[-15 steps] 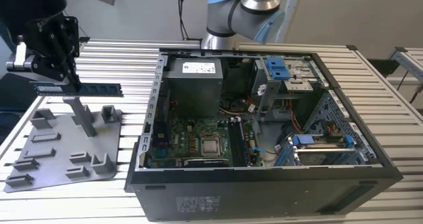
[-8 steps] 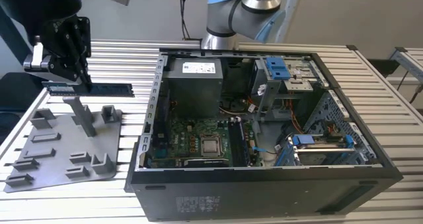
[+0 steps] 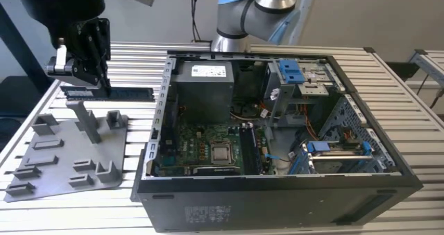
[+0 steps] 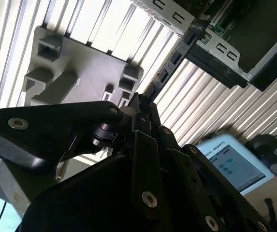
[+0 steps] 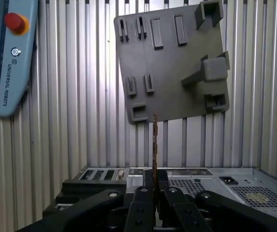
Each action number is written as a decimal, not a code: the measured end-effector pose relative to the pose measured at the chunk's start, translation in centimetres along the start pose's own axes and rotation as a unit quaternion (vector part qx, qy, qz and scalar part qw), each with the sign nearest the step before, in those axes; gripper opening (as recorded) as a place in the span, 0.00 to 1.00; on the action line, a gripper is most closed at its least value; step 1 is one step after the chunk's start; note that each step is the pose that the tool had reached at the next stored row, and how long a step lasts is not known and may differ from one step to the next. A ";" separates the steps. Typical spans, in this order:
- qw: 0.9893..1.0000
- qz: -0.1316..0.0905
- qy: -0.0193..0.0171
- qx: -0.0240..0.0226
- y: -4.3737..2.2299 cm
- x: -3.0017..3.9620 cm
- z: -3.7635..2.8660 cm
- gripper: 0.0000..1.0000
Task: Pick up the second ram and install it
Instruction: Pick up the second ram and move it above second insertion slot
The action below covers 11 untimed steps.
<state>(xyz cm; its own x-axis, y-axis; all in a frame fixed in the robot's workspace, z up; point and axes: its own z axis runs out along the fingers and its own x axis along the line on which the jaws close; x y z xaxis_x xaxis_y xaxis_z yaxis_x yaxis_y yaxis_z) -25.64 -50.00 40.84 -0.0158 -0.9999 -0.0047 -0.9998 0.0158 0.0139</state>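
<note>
- The gripper (image 3: pixel 95 84) hangs over the table (image 3: pixel 139 58), on the exterior view's left of the open computer case (image 3: pixel 277 204).
- Its jaws are pinching the memory stick (image 3: pixel 128 93) by its long top edge.
- The memory stick lies level in the air, with its thin edge down. One end points toward the computer case.
- It is above the gap between the grey tray (image 3: pixel 49 180) and the computer case, clear of the tray's tall peg (image 3: pixel 87 119).
- In the first wrist view the memory stick (image 5: pixel 154 140) shows edge-on as a thin line, with its end in front of the rim of the grey tray (image 5: pixel 177 72).
- A blue-grey control tablet (image 5: pixel 3 58) with a red button lies on the table.
- A green board (image 3: pixel 201 141) sits on the floor of the computer case.
</note>
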 end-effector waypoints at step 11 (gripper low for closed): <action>1.000 0.000 0.000 0.000 -2.48 -0.04 -0.03 0.14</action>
<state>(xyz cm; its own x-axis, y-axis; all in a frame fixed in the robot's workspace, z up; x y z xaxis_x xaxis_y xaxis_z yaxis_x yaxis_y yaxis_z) -23.16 -50.00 40.84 -0.0158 -0.9999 -0.0047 -0.9998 0.0157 0.0139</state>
